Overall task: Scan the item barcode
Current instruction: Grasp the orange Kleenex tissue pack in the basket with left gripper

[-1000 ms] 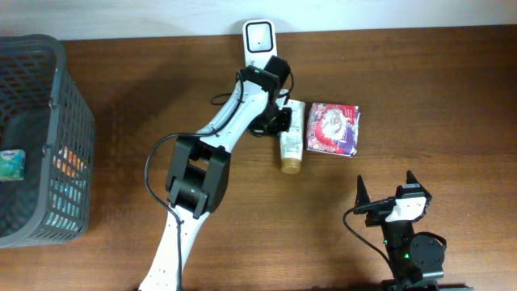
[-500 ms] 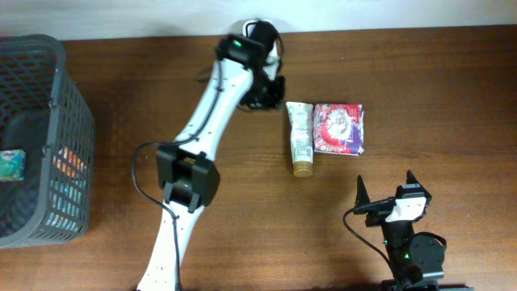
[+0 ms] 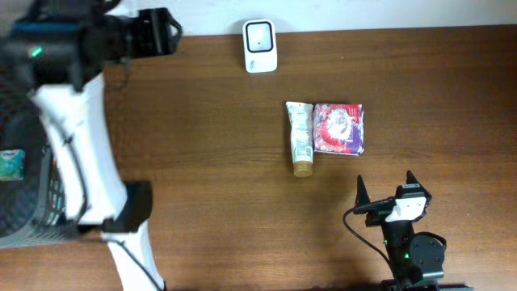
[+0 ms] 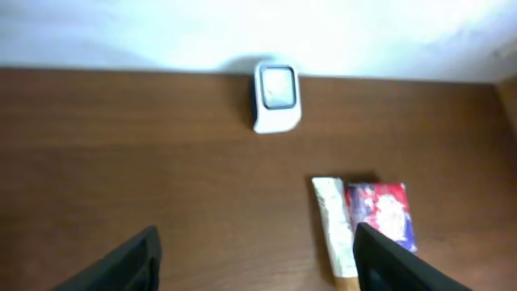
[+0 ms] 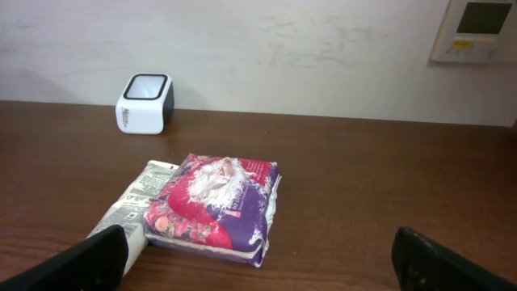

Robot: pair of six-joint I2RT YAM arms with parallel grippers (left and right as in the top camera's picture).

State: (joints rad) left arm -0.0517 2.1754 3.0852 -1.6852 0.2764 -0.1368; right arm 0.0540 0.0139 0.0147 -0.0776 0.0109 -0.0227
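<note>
Moved since earlier: left jaws, off the tube (image 3: 300,137) and away toward the far left corner, near the basket (image 3: 12,226); now wide apart, empty. Near edge: right jaws, spread fully, holding nothing. Mid-surface (image 3: 202,162): tube lying flat, gold cap toward the robot, against a purple-and-red packet (image 3: 338,129) on its right. Far edge: white scanner (image 3: 260,35), by the wall, well apart from the tube.
</note>
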